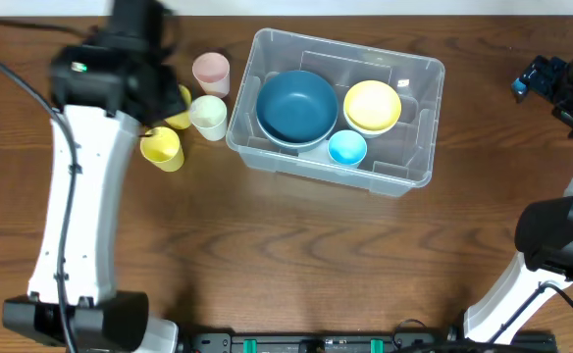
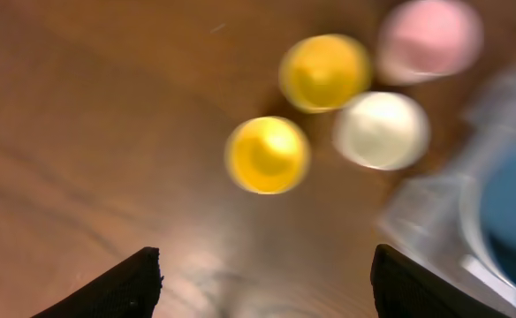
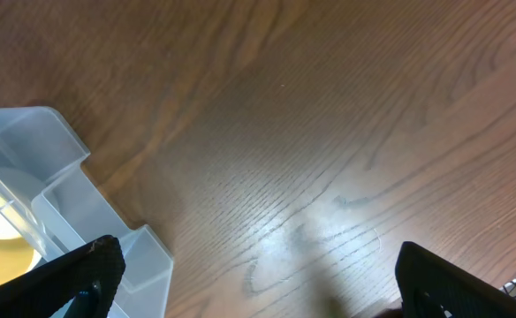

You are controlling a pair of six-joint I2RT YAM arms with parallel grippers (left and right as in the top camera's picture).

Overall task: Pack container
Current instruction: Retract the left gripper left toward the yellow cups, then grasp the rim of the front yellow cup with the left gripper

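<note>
Clear plastic container [image 1: 414,145] right of the wide, empty left claw [image 2: 267,265]; right claw [image 3: 258,265] even wider.

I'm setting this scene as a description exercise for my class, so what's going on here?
A two-armed robot is partway through packing a clear plastic container. A blue bowl, a yellow bowl and a small light-blue bowl already sit inside. A pink cup, a cream cup and two yellow cups stand on the table to its left. The left gripper hovers above those cups, open and empty. The right gripper is open beside the container's other end.
</note>
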